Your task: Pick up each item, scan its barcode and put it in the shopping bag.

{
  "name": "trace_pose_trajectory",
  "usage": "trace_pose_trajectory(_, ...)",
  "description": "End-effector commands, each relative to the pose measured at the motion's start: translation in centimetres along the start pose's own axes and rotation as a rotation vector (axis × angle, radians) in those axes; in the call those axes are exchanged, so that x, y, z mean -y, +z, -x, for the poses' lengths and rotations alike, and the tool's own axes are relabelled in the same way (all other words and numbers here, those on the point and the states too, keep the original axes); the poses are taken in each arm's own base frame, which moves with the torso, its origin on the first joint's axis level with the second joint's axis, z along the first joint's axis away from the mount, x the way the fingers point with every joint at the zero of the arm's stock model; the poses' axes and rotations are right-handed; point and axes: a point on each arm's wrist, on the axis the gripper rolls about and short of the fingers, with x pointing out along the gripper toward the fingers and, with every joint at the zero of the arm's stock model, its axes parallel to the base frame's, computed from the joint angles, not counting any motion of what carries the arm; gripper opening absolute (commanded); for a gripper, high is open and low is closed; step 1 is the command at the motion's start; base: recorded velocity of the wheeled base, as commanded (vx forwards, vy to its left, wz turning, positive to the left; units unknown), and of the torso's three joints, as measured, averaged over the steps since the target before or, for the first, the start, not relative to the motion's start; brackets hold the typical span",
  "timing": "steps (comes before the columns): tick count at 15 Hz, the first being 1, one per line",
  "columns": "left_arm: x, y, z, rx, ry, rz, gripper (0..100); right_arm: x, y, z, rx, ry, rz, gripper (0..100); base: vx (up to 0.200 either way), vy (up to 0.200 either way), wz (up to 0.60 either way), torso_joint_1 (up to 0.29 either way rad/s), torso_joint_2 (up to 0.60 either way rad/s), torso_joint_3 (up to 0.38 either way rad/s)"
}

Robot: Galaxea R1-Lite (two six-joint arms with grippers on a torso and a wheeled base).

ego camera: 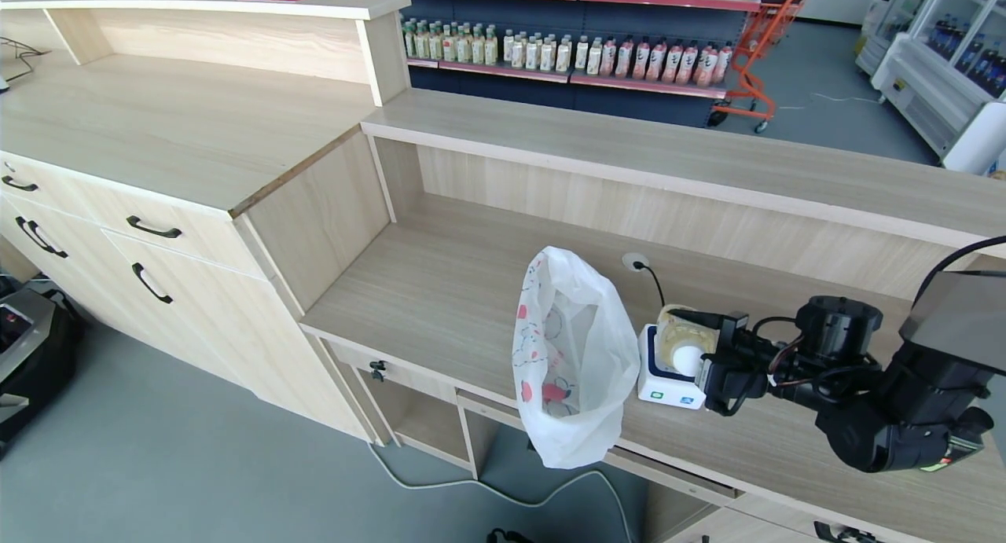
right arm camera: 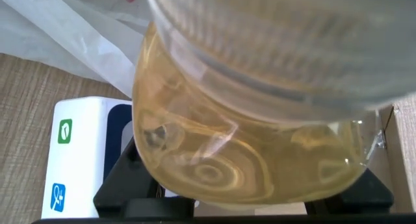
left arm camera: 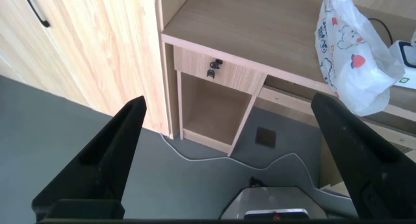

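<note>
At the checkout tabletop (ego camera: 440, 284), your right gripper (ego camera: 702, 353) holds a bottle (ego camera: 677, 340) of pale yellow drink on its side, fingers pinching its body, just above the white scanner (ego camera: 660, 386) that stands right beside the shopping bag (ego camera: 574, 354); judged from this, the scanning step is in hand and the bagging is not yet done; the next move calls for a short carry toward the robot's left, lifting the bottle over the bag's rim and releasing it through the open mouth without dragging the thin plastic or tipping the bag off the tabletop's front edge, over which it hangs; the head view gives you the bag's open mouth and its place against the scanner; the right wrist view gives the bottle's clear base close over the scanner's face, though you cannot tell where the barcode lies; the left wrist view gives your left gripper (left arm camera: 231, 107), fingers spread and holding nothing, high over the grey floor (left arm camera: 65, 120) before the locked drawer (left arm camera: 214, 68).
</note>
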Motion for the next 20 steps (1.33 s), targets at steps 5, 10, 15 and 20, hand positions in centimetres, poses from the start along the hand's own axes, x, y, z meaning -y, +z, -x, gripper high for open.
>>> trace_pose_trajectory(5, 0.0, 0.0, 0.0, 0.001, 0.000, 0.000, 100, -0.6, -0.1, -0.4, 0.007, 0.002, 0.000, 0, 0.000, 0.000, 0.00, 0.000, 0.00, 0.000)
trace_pose_trajectory(10, 0.0, 0.0, 0.0, 0.001, 0.000, 0.000, 100, -0.8, -0.2, -0.5, 0.006, 0.007, -0.004, 0, 0.000, 0.000, 0.00, 0.000, 0.00, 0.000)
trace_pose_trajectory(15, 0.0, 0.0, 0.0, 0.001, 0.000, 0.000, 100, 4.6, 2.7, 0.5, 0.073, -0.108, -0.255, 0, 0.000, 0.000, 0.00, 0.000, 0.00, 0.000)
trace_pose_trajectory(20, 0.0, 0.0, 0.0, -0.001, 0.000, 0.000, 100, 11.7, 6.1, 4.8, -0.002, -0.492, -0.907, 0, 0.000, 0.000, 0.00, 0.000, 0.00, 0.000)
